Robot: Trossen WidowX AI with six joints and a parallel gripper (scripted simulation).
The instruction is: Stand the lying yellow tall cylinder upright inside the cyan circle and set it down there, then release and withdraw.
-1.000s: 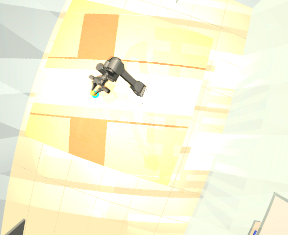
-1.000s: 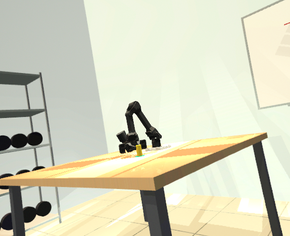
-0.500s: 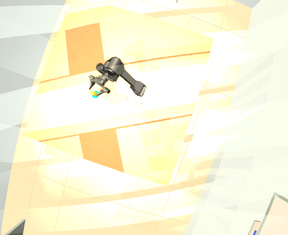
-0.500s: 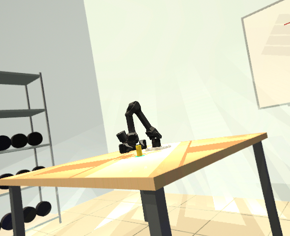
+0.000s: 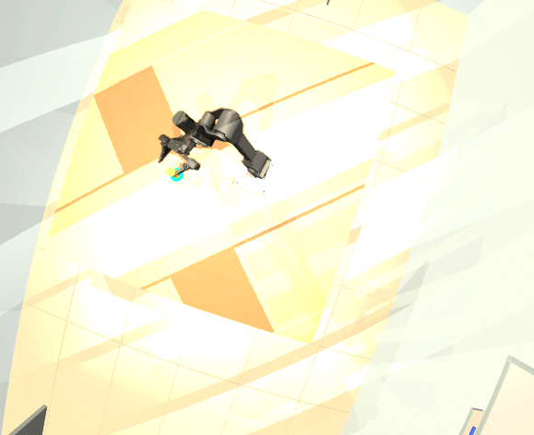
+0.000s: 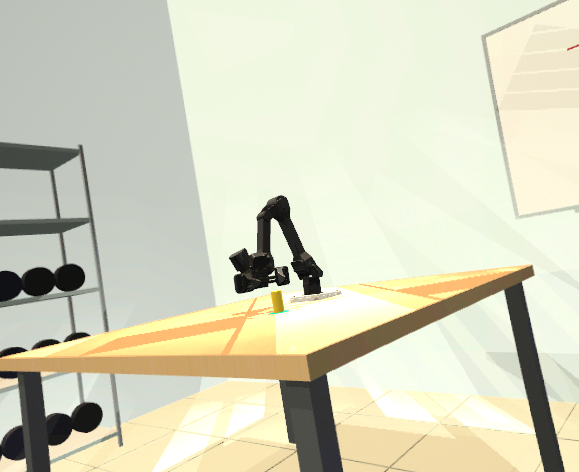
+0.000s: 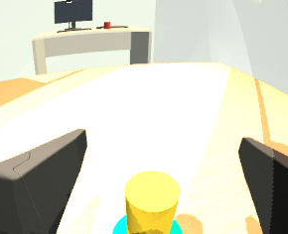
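Observation:
The yellow tall cylinder (image 5: 171, 171) (image 6: 277, 301) (image 7: 151, 208) stands upright on the cyan circle (image 5: 178, 178) (image 6: 285, 311) (image 7: 119, 227). In the wrist view cyan shows on both sides of it, but its foot is cut off by the lower frame edge. My gripper (image 5: 167, 168) (image 6: 260, 282) (image 7: 166, 142) is wide open and empty. Its fingers stand apart on either side in the wrist view, clear of the cylinder. In the exterior view the gripper is above the table, at about the height of the cylinder's top or a little higher. One finger partly covers the circle in the top view.
The wooden table (image 6: 157, 366) carries the arm's base and has bright light patches and orange-brown bands. A shelf rack (image 6: 30, 227) stands beyond it at the left in the exterior view. A desk (image 7: 94, 49) with a monitor is far off in the wrist view.

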